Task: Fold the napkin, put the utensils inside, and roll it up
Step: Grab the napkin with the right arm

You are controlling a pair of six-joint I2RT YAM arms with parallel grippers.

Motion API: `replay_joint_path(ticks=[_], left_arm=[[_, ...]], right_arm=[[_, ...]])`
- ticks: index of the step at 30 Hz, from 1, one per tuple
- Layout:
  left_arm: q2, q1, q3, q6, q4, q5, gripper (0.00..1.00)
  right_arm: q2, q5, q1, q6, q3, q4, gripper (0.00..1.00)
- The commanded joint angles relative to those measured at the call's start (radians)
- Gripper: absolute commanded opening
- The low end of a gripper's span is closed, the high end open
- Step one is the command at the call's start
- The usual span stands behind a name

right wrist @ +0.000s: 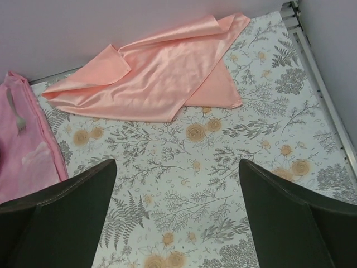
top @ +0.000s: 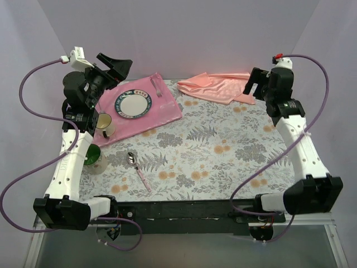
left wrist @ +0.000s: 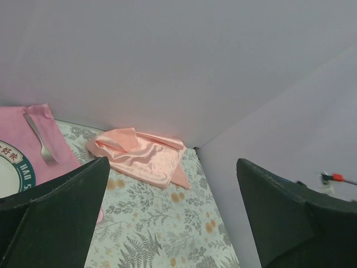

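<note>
The left gripper (top: 118, 66) hangs released and empty over the far-left corner of the mat (top: 167, 111). The spoon (top: 138, 167) lies on the bench (top: 223, 151), and the fork (top: 159, 87) lies on the mat. Right of the mat, at the bench's far edge, the napkin (top: 217, 86) lies rumpled and partly doubled over. It looks light, limp and slick, so pinching a free corner low seems safest. The right gripper (top: 254, 84), spread and empty, hovers at the napkin's right end.

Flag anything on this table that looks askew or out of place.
The napkin lies rumpled and half folded over itself at the far edge, not spread flat. The pink mat sits skewed, not square to the tablecloth. The spoon lies alone on the tablecloth, apart from the fork on the mat.
</note>
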Motion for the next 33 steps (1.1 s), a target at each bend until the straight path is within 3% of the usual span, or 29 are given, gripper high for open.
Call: replay_joint_path(ticks=[1,6,15,20,21,22,25,30,33], left_arm=[[-0.006,-0.001,0.01,-0.028,-0.023,0.088,0.98],[0.023,-0.014,-0.042,-0.057,-0.042,0.208,0.98],[0.02,-0.138,-0.148,0.001,-0.078,0.214,0.98],[0.017,-0.173,-0.152,0.046,-0.118,0.216,0.98],[0.018,-0.173,-0.148,0.055,-0.124,0.214,0.98],[0.018,-0.172,-0.141,0.069,-0.141,0.213,0.98],[0.02,-0.173,-0.129,0.08,-0.163,0.213,0.98],[0.022,-0.172,-0.101,0.097,-0.193,0.196,0.98],[0.034,-0.173,-0.076,0.1,-0.212,0.194,0.98]], right_arm=[[0.213,0.048,0.001,0.141,0.049,0.028,0.99],[0.474,0.047,-0.002,0.227,0.164,0.088,0.99],[0.886,-0.053,-0.036,0.34,0.48,0.082,0.95],[0.961,-0.114,-0.047,0.392,0.499,0.159,0.9],[0.975,-0.131,-0.048,0.395,0.494,0.184,0.87],[0.983,-0.145,-0.051,0.401,0.482,0.209,0.78],[1.015,-0.188,-0.054,0.441,0.488,0.237,0.68],[1.046,-0.194,-0.053,0.497,0.482,0.252,0.67],[1.049,-0.234,-0.054,0.509,0.462,0.278,0.6]])
